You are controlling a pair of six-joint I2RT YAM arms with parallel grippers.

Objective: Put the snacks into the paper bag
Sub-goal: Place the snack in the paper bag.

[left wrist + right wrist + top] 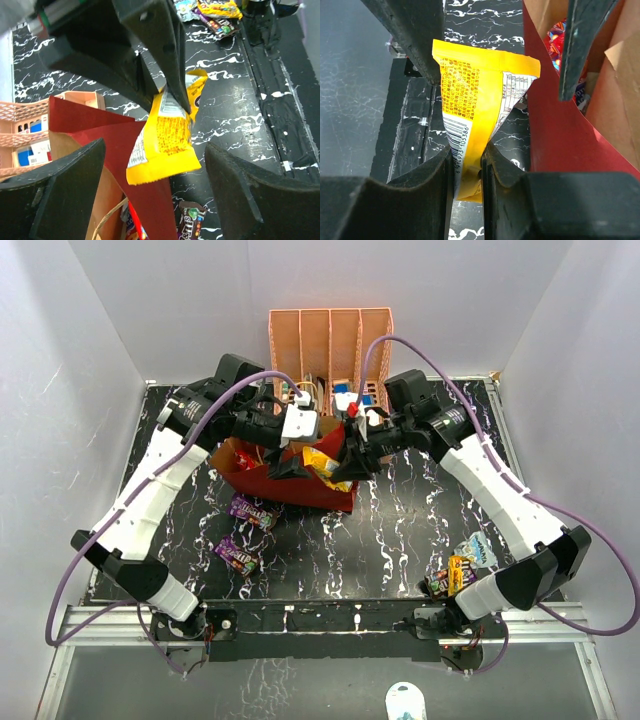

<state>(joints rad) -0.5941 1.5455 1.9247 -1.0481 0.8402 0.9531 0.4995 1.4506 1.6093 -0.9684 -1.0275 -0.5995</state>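
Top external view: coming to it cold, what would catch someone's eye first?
The bright yellow packet pinched in the right gripper stands out, hanging at the rim of the dark-red paper bag. The left gripper stands open astride that rim. Two purple candy bars lie on the table in front of the bag, on the left arm's side.

yellow packet (480,95): glossy foil | paper bag (555,130): matt paper | table (400,530): glossy, marbled

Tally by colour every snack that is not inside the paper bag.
Purple wrappers: 2
Yellow packets: 2, one on the table at, one in the right gripper
Blue-grey pouch: 1
Dark packet: 1
Total: 6
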